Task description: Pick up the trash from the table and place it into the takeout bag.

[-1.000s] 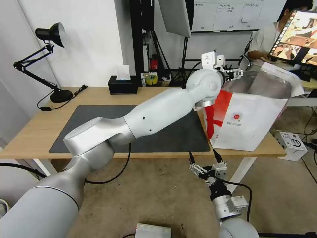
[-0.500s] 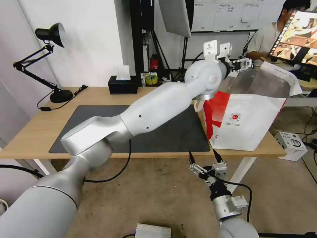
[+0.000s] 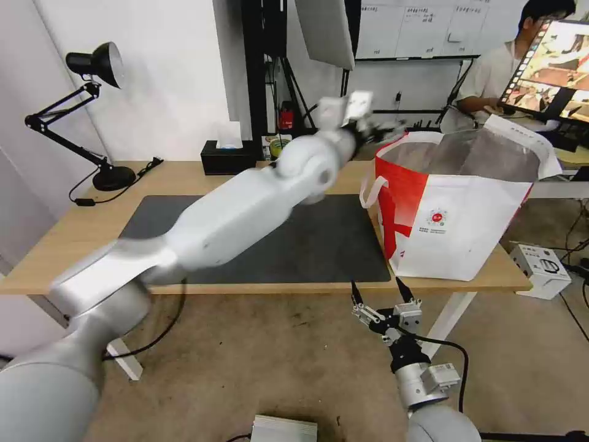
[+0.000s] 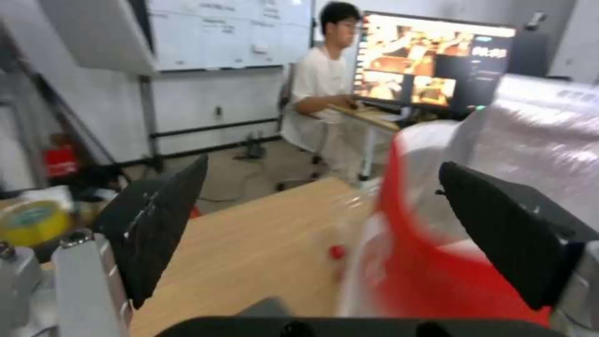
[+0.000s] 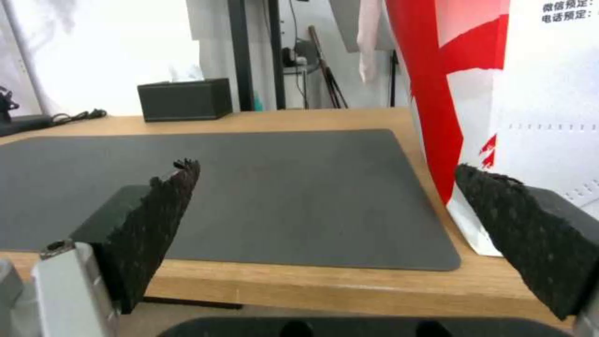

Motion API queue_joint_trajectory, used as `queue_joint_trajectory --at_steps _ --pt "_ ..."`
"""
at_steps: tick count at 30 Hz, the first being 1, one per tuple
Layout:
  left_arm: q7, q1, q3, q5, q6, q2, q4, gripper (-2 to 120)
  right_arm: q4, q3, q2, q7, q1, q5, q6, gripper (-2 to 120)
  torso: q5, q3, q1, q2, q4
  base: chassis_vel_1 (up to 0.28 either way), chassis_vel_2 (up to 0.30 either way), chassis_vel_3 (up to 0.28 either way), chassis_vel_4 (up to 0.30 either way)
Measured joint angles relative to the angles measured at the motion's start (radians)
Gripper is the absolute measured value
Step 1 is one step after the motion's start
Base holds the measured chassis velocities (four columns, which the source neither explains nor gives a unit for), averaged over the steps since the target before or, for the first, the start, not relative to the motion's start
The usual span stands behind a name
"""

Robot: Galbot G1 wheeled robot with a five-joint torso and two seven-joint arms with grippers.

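Light wood and a dark grey mat (image 3: 307, 245) make up the desk (image 3: 80, 233), which runs across the head view with a black tissue box (image 3: 228, 158) at its far edge and a black desk lamp (image 3: 92, 110) at the robot's far left. At the robot's right end of the desk stands the takeout bag (image 3: 457, 209), upright and open, its silver lining showing and one white strap handle (image 3: 371, 190) hanging down the red side panel. A clear piece of trash with a red spot lies on the wood beside the bag.

Half a second ago the left gripper (image 3: 381, 130) hung over the bag's open mouth. Now the left arm has swung back toward the robot's left, blurred with motion, so the gripper sits just outside the bag's near rim, above the back of the desk. In the left wrist view its fingers (image 4: 159, 220) stand wide apart with nothing between them, wood and the bag's red edge (image 4: 399, 224) beyond.

The right gripper (image 3: 383, 304) has not moved: it hangs just in front of the desk's front edge, pointing forward, fingers (image 5: 156, 220) spread and empty, with the mat and bag ahead of it.
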Motion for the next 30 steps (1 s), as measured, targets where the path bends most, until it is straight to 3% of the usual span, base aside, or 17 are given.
queue_joint_trajectory --at_steps 6,13,16,17,20,25,27,28,30 --pt "0.077 0.157 -0.114 0.214 -0.013 0.11 -0.071 100 0.0 0.0 0.0 0.0 0.0 0.0 0.0 100 0.0 0.0 0.0 0.0 -0.0002 0.0 0.0 0.0 0.0" --pt "0.113 0.315 -0.248 0.333 -0.015 0.191 -0.139 100 0.0 0.0 0.0 0.0 0.0 0.0 0.0 100 0.0004 0.0 0.0 0.0 -0.0002 0.0 0.0 0.0 0.0" --pt "0.125 0.471 -0.37 0.392 -0.012 0.227 -0.202 100 0.0 0.0 0.0 0.0 0.0 0.0 0.0 100 0.0001 0.0 0.0 0.0 -0.0002 0.0 0.0 0.0 0.0" --pt "0.125 0.471 -0.37 0.392 -0.012 0.227 -0.202 100 0.0 0.0 0.0 0.0 0.0 0.0 0.0 100 0.0001 0.0 0.0 0.0 -0.0002 0.0 0.0 0.0 0.0" --pt "0.136 0.681 -0.538 0.462 -0.015 0.233 -0.278 100 0.0 0.0 0.0 0.0 0.0 0.0 0.0 100 0.0 0.0 0.0 0.0 -0.0001 0.0 0.0 0.0 0.0" --pt "0.144 0.817 -0.63 0.524 -0.026 0.222 -0.327 100 0.0 0.0 0.0 0.0 0.0 0.0 0.0 100 0.0002 0.0 0.0 0.0 0.0002 0.0 0.0 0.0 0.0" --pt "0.15 0.867 -0.665 0.55 -0.027 0.212 -0.348 100 0.0 0.0 0.0 0.0 0.0 0.0 0.0 100 0.0 0.0 0.0 0.0 0.0 0.0 0.0 0.0 0.0" --pt "0.154 0.971 -0.746 0.608 -0.029 0.179 -0.398 100 0.0 0.0 0.0 0.0 0.0 0.0 0.0 100 0.0005 0.0 0.0 0.0 -0.0003 0.0 0.0 0.0 0.0" --pt "0.16 1.024 -0.793 0.647 -0.029 0.158 -0.422 100 0.0 0.0 0.0 0.0 0.0 0.0 0.0 100 0.0003 0.0 0.0 0.0 -0.0002 0.0 0.0 0.0 0.0"
